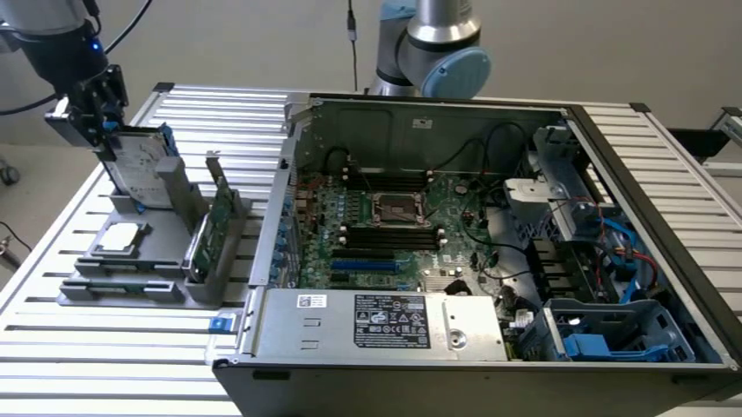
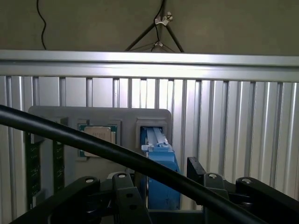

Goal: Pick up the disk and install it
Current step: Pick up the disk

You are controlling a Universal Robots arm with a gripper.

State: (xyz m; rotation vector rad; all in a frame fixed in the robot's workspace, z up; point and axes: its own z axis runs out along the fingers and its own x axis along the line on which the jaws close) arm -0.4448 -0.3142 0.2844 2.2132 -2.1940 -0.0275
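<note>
Exterior view, with wrist view as a separate picture. We see the gripper (image 1: 102, 130) at the exterior view's left, over a grey holder (image 1: 128, 261) that stands on the worktop (image 1: 69, 347). The disk (image 1: 142, 169) stands on edge and slightly tilted in this holder, label side showing. Its lower end sits in the slot and its upper edge lies between the fingers. In the wrist view the fingers straddle the blue carrier frame of the disk (image 2: 161, 158), open wider than its thickness. We judge the gripper (image 2: 161, 186) not yet to have hold of it.

We place the work at the pick-up step, with the disk not yet grasped or free of the holder. The slot walls beside the frame allow travel only along the slot.

The open computer case (image 1: 301, 122) lies well apart, toward the exterior view's right. A square chip (image 1: 122, 236) and a green circuit card (image 1: 215, 221) share the holder.

The worktop is ribbed aluminium. A black cable (image 2: 117, 154) crosses the wrist view, and a tripod (image 2: 161, 28) stands before a plain pale wall.
</note>
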